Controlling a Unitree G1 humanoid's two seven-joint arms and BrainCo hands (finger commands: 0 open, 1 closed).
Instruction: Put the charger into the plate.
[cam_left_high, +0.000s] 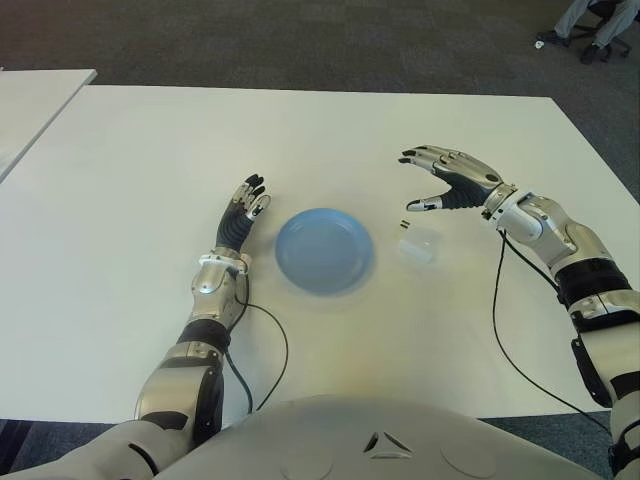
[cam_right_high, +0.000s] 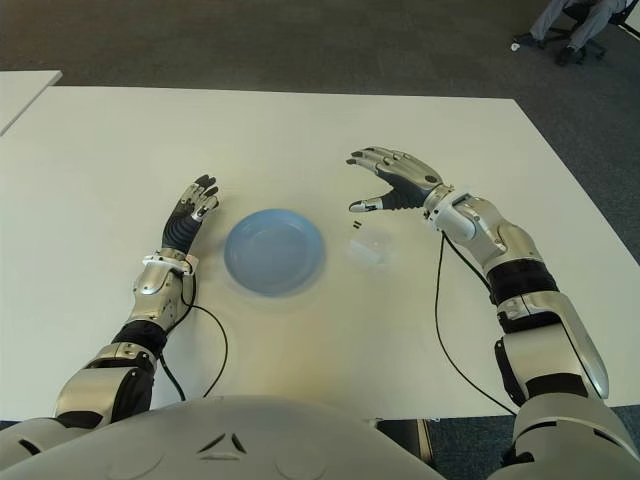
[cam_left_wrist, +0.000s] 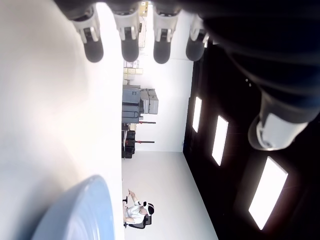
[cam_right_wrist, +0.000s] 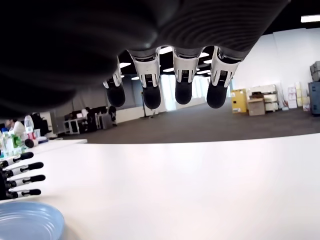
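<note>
A blue plate (cam_left_high: 324, 250) is seen on the white desk (cam_left_high: 300, 140), roughly in front of the robot's torso. The charger (cam_left_high: 416, 246), a small white block with two dark prongs at its far end, lies flat on the desk just beside the plate, on the plate's right, apart from its rim. The right robot hand (cam_left_high: 445, 182) is held above the desk just beyond the charger, fingers spread and thumb pointing down towards it, nothing gripped (its wrist view shows four extended fingertips (cam_right_wrist: 151, 97) with only bare desk beneath). The left robot hand (cam_left_high: 246, 208) is shown to the left of the plate, near its rim, with fingers straight and relaxed and nothing held. At the far right corner of the eye views, a seated person's legs (cam_left_high: 592, 22) are visible on the dark carpet
</note>
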